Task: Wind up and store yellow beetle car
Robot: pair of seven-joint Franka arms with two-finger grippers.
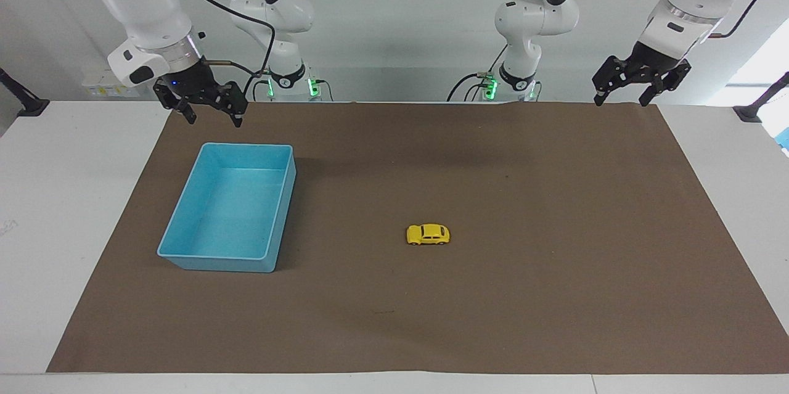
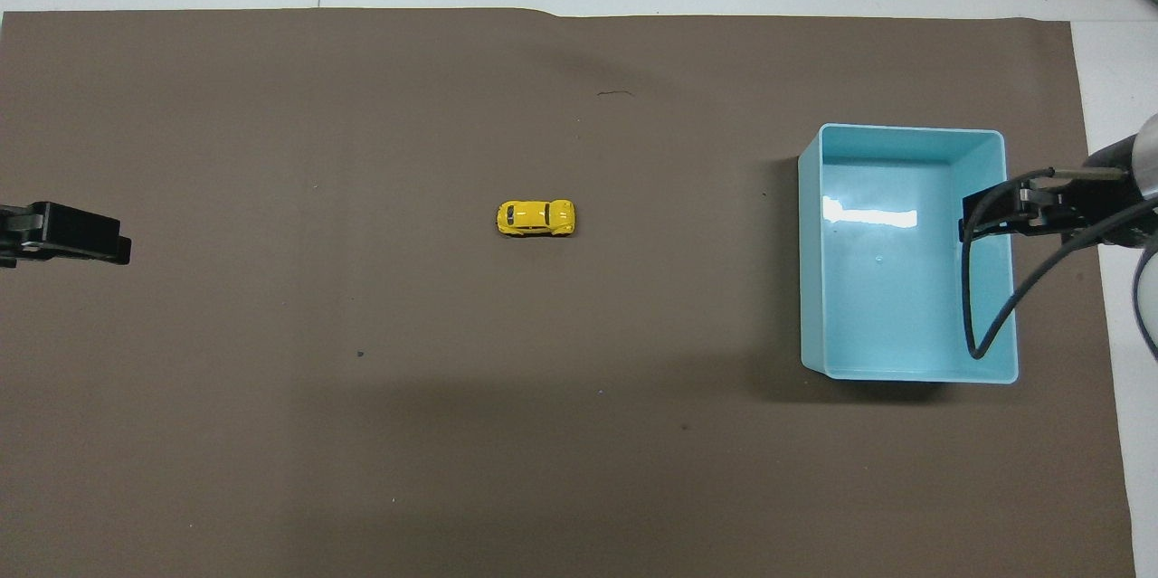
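The car [image 1: 428,234] lies lengthwise across the table, well apart from both raised, wide-apart claws, left [image 1: 621,98] and right [image 1: 209,115].

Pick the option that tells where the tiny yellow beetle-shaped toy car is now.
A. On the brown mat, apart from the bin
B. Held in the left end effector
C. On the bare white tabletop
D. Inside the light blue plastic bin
A: the tiny yellow beetle-shaped toy car sits on the brown mat, well clear of the empty light blue plastic bin, with both end effectors up and away from it.
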